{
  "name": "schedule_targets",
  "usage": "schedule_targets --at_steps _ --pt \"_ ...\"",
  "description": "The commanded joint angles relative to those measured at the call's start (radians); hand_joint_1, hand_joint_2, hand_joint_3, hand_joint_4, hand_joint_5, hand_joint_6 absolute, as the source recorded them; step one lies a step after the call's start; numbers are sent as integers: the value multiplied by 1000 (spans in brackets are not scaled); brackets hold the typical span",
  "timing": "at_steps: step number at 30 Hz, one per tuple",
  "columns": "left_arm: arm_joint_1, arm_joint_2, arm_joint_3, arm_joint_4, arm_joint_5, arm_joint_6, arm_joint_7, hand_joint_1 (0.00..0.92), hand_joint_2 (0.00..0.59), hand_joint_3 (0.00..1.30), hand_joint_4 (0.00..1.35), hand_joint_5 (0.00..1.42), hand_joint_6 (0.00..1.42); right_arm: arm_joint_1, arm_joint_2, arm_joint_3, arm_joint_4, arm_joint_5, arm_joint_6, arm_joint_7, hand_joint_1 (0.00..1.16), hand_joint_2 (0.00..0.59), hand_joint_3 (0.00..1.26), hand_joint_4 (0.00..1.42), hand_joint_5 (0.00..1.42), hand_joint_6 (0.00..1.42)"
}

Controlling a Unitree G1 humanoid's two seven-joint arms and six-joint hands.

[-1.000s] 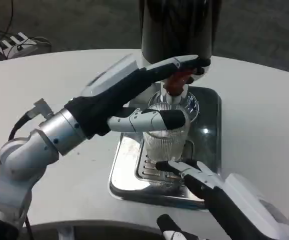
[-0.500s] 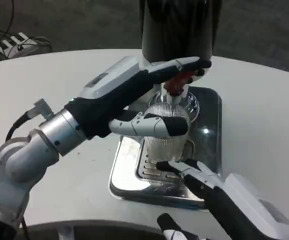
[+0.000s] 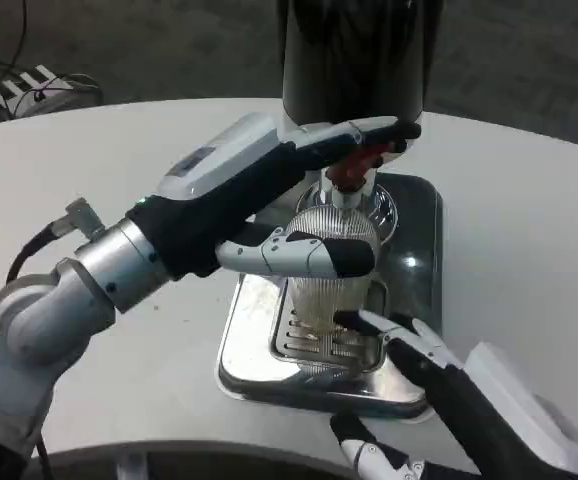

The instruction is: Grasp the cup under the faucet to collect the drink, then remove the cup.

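Looking down, we find the cup point(image 3: 331, 285) half hidden behind the left hand point(image 3: 269, 195), standing upright on the tray point(image 3: 244, 340) beneath the faucet point(image 3: 347, 170). The left thumb crosses its front, a finger presses the lever. The right hand point(image 3: 439, 385), spread, touches its base; the picture edge cuts it.
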Motion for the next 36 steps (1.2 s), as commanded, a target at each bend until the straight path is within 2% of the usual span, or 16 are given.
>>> schedule_targets --at_steps 1,9,13,19,22,28,32,36 --pt "46 28 -30 10 52 -7 -15 0 49 179 185 258 122 12 37 -6 32 38 -3 -73 677 465 124 115 33 88" --pt "47 39 -39 13 70 -13 7 0 49 185 193 258 121 -20 81 25 111 46 -9 -173 755 399 95 116 68 122" --pt "48 44 -42 14 80 -18 16 0 49 187 196 258 121 -30 111 34 165 59 -25 -247 838 340 83 116 84 155" --pt "59 56 -46 18 81 -26 22 0 50 188 203 258 121 -80 143 26 254 99 -36 -322 888 310 73 104 95 173" --pt "63 58 -47 19 84 -28 26 0 53 188 205 258 121 -94 179 17 297 143 -32 -367 895 304 73 104 103 184" --pt "64 62 -49 21 88 -30 29 0 52 188 201 258 121 -117 184 29 338 155 -47 -421 900 300 67 104 106 191" --pt "62 63 -51 28 82 -30 26 0 51 188 199 258 121 -123 197 18 363 204 -21 -429 903 300 58 96 99 195" --pt "57 67 -53 40 88 -39 28 0 54 188 199 258 121 -144 183 14 384 209 -24 -438 905 295 48 86 88 196"
